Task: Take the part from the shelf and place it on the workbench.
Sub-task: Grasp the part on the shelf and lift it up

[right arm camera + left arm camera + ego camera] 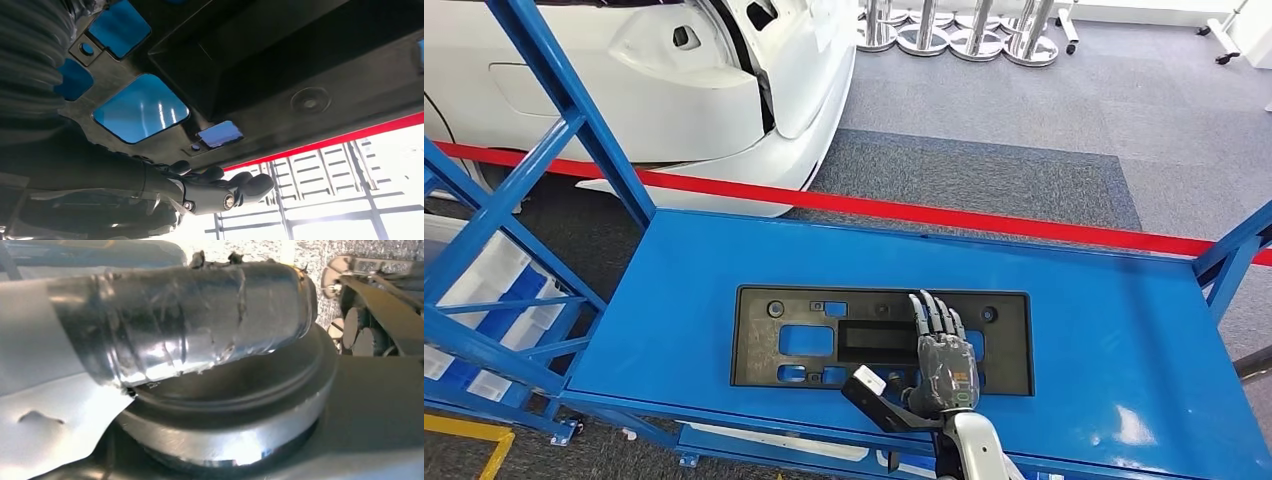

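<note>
A flat black plastic part (804, 340), long and rectangular with several cut-outs, is held up above the blue surface (1104, 330) near its front edge. My right hand (942, 355) lies over the part's right half with its fingers stretched forward and its thumb out to the side; it holds the part. In the right wrist view the part (280, 65) is very close, blue showing through its holes, and the dark fingers (225, 192) reach along its face. The left wrist view has a tape-wrapped grey piece of my left hand (190, 320) right at the lens; how its fingers stand is hidden.
Blue frame struts (514, 190) rise at the left and a blue post (1234, 255) at the right. A red barrier belt (984, 215) runs behind the surface. Beyond it are a white car body (674, 80) and chrome stanchion bases (964, 35) on grey carpet.
</note>
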`<state>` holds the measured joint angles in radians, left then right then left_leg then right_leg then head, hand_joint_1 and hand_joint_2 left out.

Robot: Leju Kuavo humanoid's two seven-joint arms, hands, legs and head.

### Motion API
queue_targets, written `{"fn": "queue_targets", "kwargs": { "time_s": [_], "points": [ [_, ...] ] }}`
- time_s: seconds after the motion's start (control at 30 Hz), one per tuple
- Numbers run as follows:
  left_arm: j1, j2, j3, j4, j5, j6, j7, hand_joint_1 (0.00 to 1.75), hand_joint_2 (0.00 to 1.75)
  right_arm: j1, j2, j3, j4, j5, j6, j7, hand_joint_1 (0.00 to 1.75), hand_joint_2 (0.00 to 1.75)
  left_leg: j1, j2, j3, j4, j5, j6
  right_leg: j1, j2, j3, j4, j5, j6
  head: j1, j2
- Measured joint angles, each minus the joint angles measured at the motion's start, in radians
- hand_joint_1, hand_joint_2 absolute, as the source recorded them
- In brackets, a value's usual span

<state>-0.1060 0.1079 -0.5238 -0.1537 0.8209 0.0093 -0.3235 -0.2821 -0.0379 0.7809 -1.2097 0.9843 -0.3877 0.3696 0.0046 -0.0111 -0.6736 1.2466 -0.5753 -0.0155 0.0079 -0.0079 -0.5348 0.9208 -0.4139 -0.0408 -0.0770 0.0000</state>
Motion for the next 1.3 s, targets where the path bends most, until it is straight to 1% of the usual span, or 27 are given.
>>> {"fn": "queue_targets", "kwargs": {
  "time_s": [0.03,0.1,0.13,0.2,0.3,0.33,0.37,0.43,0.47,0.5,0.53,0.57,0.63,0.67,0.7,0.8,0.83,0.87,0.97,1.0,1.03,1.07,1.1,1.13,1.17,1.2,1.3],
  "points": [
    [0.000,0.001,0.000,0.000,0.000,0.000,0.000,0.00,0.00,0.000,-0.003,-0.001,0.001,0.001,-0.001,0.005,0.00,1.75,0.001,0.000,0.012,-0.021,0.021,-0.002,-0.001,0.001,0.000,0.004,-0.002,0.001,0.000,0.000],
    [0.003,0.002,0.000,0.001,0.000,0.001,0.000,0.00,0.00,0.000,-0.010,-0.007,0.001,0.003,-0.004,0.014,0.00,1.75,0.005,0.001,0.075,-0.146,0.087,-0.004,-0.002,0.004,0.000,0.014,-0.008,0.007,0.000,0.000],
    [0.004,0.002,0.000,0.002,0.000,0.002,-0.001,0.00,0.00,-0.001,-0.014,-0.011,0.000,0.004,-0.005,0.017,0.00,1.75,0.006,0.000,0.106,-0.209,0.110,-0.001,0.000,0.005,-0.003,0.023,-0.013,0.012,-0.001,0.000],
    [0.006,0.002,0.000,0.003,0.000,0.002,-0.002,0.00,0.00,-0.003,-0.023,-0.020,-0.001,0.008,-0.008,0.020,0.00,1.75,0.005,-0.002,0.133,-0.268,0.121,0.011,0.002,0.007,-0.009,0.034,-0.019,0.022,0.001,0.000],
    [0.006,0.001,0.000,0.003,0.001,0.001,-0.003,0.00,0.00,-0.005,-0.035,-0.035,-0.002,0.017,-0.012,0.018,0.00,1.75,0.005,-0.003,0.131,-0.272,0.125,0.033,0.001,0.007,-0.015,0.043,-0.025,0.036,0.003,0.000],
    [0.006,0.001,0.000,0.003,0.001,0.001,-0.003,0.00,0.00,-0.005,-0.037,-0.039,-0.003,0.021,-0.013,0.017,0.00,1.75,0.007,-0.002,0.130,-0.273,0.127,0.038,-0.001,0.007,-0.025,0.065,-0.041,0.043,0.004,0.000],
    [0.005,0.000,0.000,0.003,0.001,0.001,-0.003,0.00,0.00,-0.005,-0.040,-0.043,-0.003,0.026,-0.013,0.016,0.00,1.75,0.009,0.000,0.128,-0.274,0.131,0.043,-0.003,0.007,-0.045,0.112,-0.070,0.050,0.006,0.000],
    [0.005,0.000,0.000,0.003,0.002,0.000,-0.003,0.00,0.00,-0.004,-0.044,-0.049,-0.006,0.040,-0.012,0.014,0.00,1.75,0.008,0.003,0.122,-0.274,0.137,0.050,-0.008,0.007,-0.105,0.246,-0.142,0.061,0.010,0.000],
    [0.005,0.000,0.000,0.003,0.002,-0.001,-0.005,0.00,0.00,-0.004,-0.046,-0.051,-0.010,0.048,-0.010,0.013,0.00,1.75,0.007,0.004,0.119,-0.273,0.141,0.052,-0.009,0.007,-0.133,0.308,-0.169,0.063,0.010,0.000],
    [0.005,0.000,0.000,0.003,0.002,-0.001,-0.006,0.00,0.00,-0.003,-0.046,-0.054,-0.015,0.058,-0.007,0.013,0.00,1.75,0.006,0.004,0.115,-0.273,0.143,0.053,-0.010,0.007,-0.144,0.335,-0.176,0.063,0.010,0.000],
    [0.005,0.000,0.000,0.003,0.002,-0.002,-0.009,0.00,0.00,-0.003,-0.047,-0.057,-0.022,0.070,-0.002,0.012,0.00,1.75,0.005,0.003,0.112,-0.273,0.146,0.053,-0.009,0.007,-0.138,0.328,-0.165,0.060,0.010,0.000],
    [0.004,0.000,0.000,0.003,0.003,-0.002,-0.011,0.00,0.00,-0.003,-0.047,-0.060,-0.031,0.082,0.001,0.012,0.00,1.75,0.003,0.002,0.111,-0.273,0.148,0.052,-0.009,0.007,-0.112,0.281,-0.138,0.054,0.010,0.000],
    [0.003,-0.001,-0.001,0.003,0.003,-0.003,-0.013,0.00,0.00,-0.007,-0.047,-0.065,-0.057,0.112,0.005,0.010,0.00,1.75,-0.002,-0.001,0.109,-0.273,0.152,0.048,-0.004,0.009,-0.030,0.131,-0.074,0.035,0.009,0.000],
    [0.002,-0.001,-0.001,0.003,0.003,-0.004,-0.014,0.00,0.00,-0.010,-0.047,-0.066,-0.074,0.126,0.006,0.008,0.00,1.75,-0.004,-0.001,0.107,-0.273,0.155,0.044,-0.001,0.009,-0.002,0.076,-0.054,0.029,0.009,0.000],
    [0.001,-0.002,-0.001,0.003,0.003,-0.004,-0.014,0.00,0.00,-0.012,-0.046,-0.067,-0.091,0.139,0.007,0.007,0.00,1.75,-0.004,-0.001,0.106,-0.273,0.157,0.040,0.002,0.010,0.014,0.042,-0.042,0.024,0.008,0.000],
    [0.001,-0.002,-0.003,0.003,0.003,-0.005,-0.014,0.00,0.00,-0.015,-0.046,-0.069,-0.136,0.165,0.014,0.006,0.00,1.75,-0.003,-0.001,0.101,-0.276,0.163,0.022,0.002,0.007,0.012,0.022,-0.024,0.016,0.008,0.000],
    [0.002,-0.001,-0.003,0.003,0.004,-0.005,-0.013,0.00,0.00,-0.015,-0.046,-0.069,-0.148,0.171,0.016,0.006,0.00,1.75,-0.003,-0.001,0.095,-0.264,0.148,0.016,0.000,0.005,0.011,0.013,-0.014,0.012,0.007,0.000],
    [0.001,-0.001,-0.003,0.003,0.004,-0.005,-0.012,0.00,0.00,-0.016,-0.045,-0.069,-0.160,0.176,0.018,0.006,0.00,1.75,-0.004,-0.001,0.082,-0.233,0.119,0.011,-0.003,0.003,0.008,0.003,-0.003,0.007,0.006,0.000],
    [-0.003,0.000,-0.008,0.003,0.006,-0.005,-0.010,0.00,0.00,-0.019,-0.044,-0.069,-0.187,0.184,0.022,0.006,0.00,1.75,-0.003,0.000,0.023,-0.052,-0.004,0.002,-0.004,-0.001,-0.015,-0.001,0.019,0.001,0.004,0.000],
    [-0.004,0.001,-0.011,0.003,0.006,-0.005,-0.009,0.00,0.00,-0.019,-0.044,-0.068,-0.194,0.186,0.022,0.006,0.00,1.75,-0.002,0.000,0.018,-0.013,-0.023,0.000,-0.004,-0.002,-0.026,0.002,0.025,0.002,0.003,0.000],
    [-0.004,0.001,-0.014,0.003,0.006,-0.005,-0.010,0.00,0.00,-0.018,-0.045,-0.068,-0.201,0.190,0.022,0.006,0.00,1.75,-0.002,0.000,0.031,-0.010,-0.024,-0.002,-0.004,-0.002,-0.038,0.006,0.031,0.002,0.003,0.000],
    [-0.003,0.001,-0.015,0.003,0.007,-0.004,-0.011,0.00,0.00,-0.019,-0.045,-0.068,-0.210,0.194,0.022,0.006,0.00,1.75,-0.001,0.000,0.064,-0.048,-0.006,-0.003,-0.004,-0.002,-0.049,0.012,0.037,0.004,0.003,0.000],
    [-0.001,0.001,-0.016,0.003,0.007,-0.003,-0.013,0.00,0.00,-0.019,-0.045,-0.068,-0.218,0.197,0.022,0.006,0.00,1.75,0.001,0.000,0.110,-0.115,0.018,-0.004,-0.004,-0.001,-0.060,0.018,0.042,0.006,0.003,0.000],
    [0.001,0.000,-0.016,0.004,0.007,-0.002,-0.016,0.00,0.00,-0.020,-0.045,-0.068,-0.227,0.201,0.022,0.006,0.00,1.75,0.001,0.000,0.154,-0.186,0.036,-0.002,-0.003,0.000,-0.071,0.027,0.046,0.010,0.002,0.000],
    [0.002,0.000,-0.016,0.005,0.007,-0.001,-0.017,0.00,0.00,-0.021,-0.045,-0.068,-0.237,0.204,0.023,0.006,0.00,1.75,0.001,-0.001,0.185,-0.241,0.050,0.004,-0.002,0.001,-0.080,0.035,0.050,0.015,0.003,0.000],
    [0.003,-0.001,-0.016,0.006,0.007,0.000,-0.018,0.00,0.00,-0.023,-0.045,-0.068,-0.245,0.206,0.024,0.006,0.00,1.75,-0.001,-0.003,0.199,-0.272,0.057,0.010,-0.001,0.001,-0.087,0.040,0.055,0.021,0.004,0.000],
    [0.004,-0.002,-0.017,0.006,0.009,-0.002,-0.017,0.00,0.00,-0.025,-0.045,-0.068,-0.263,0.209,0.025,0.005,0.00,1.75,-0.004,-0.005,0.187,-0.277,0.075,0.033,-0.004,0.001,-0.096,0.039,0.073,0.038,0.005,0.000]
  ]
}}
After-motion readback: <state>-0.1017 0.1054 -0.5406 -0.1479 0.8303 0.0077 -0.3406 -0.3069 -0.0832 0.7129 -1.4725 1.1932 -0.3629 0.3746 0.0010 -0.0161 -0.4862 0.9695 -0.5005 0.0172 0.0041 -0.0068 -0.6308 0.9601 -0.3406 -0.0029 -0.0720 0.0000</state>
